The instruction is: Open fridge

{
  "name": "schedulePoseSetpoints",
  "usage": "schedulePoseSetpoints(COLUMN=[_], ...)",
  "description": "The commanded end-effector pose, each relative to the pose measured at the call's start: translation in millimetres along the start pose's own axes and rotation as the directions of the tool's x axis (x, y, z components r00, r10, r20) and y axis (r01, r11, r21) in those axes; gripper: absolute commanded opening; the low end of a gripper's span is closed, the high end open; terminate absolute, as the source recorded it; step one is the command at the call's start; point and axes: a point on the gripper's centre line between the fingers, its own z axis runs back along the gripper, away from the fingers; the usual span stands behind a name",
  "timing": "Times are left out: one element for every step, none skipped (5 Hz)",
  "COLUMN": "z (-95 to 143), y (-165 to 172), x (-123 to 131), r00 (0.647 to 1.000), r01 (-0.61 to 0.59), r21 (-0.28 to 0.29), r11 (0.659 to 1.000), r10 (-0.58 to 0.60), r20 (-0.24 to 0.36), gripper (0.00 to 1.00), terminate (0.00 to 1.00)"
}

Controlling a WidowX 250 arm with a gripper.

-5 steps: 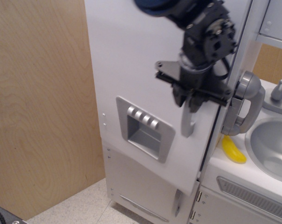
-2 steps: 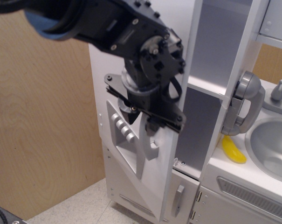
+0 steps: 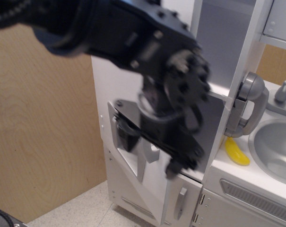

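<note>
The fridge (image 3: pixel 112 80) is a tall white toy unit, and its large door stands swung open towards the left, seen nearly edge-on. The grey dispenser panel (image 3: pixel 115 135) and the lower end of the long grey handle (image 3: pixel 151 153) show on the door. The inside (image 3: pixel 218 52) is open to view with a white shelf (image 3: pixel 217 92). My black gripper (image 3: pixel 151 152) is blurred in front of the door. Its fingers (image 3: pixel 127 138) stand wide apart on either side of the handle's lower end and look open.
The smaller lower white door with a short handle (image 3: pixel 180 202) is shut below. To the right are a grey faucet (image 3: pixel 249 109), a yellow banana (image 3: pixel 237 151), a grey sink bowl (image 3: pixel 275 151) and a vent panel (image 3: pixel 256 198). A wooden wall (image 3: pixel 43 118) stands to the left.
The fridge door went from almost shut to wide open, pulled leftwards by my gripper on the handle. Since then my gripper's fingers have spread apart.
</note>
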Motion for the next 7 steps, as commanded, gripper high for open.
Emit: schedulePoseSetpoints(z=[-1, -7, -10, -10, -12, -12, -11], y=[-41, -54, -63, -54, -32, -8, 14], x=[38, 62, 78, 89, 89, 80, 72], r00=[0.997, 0.997, 0.998, 0.999, 1.000, 0.996, 0.990], r01=[0.081, 0.080, 0.067, 0.041, -0.015, -0.092, -0.144], r21=[-0.017, -0.029, -0.027, 0.010, 0.085, 0.186, 0.254], r11=[0.997, 0.996, 0.997, 0.999, 0.996, 0.978, 0.957], r10=[-0.081, -0.080, -0.067, -0.041, 0.016, 0.092, 0.142], r20=[0.000, -0.013, -0.011, 0.017, -0.009, 0.007, 0.024], gripper=[1.00, 1.00, 1.00, 1.00, 1.00, 1.00, 1.00], terminate=[0.00, 0.00, 0.00, 0.00, 0.00, 0.00, 0.00])
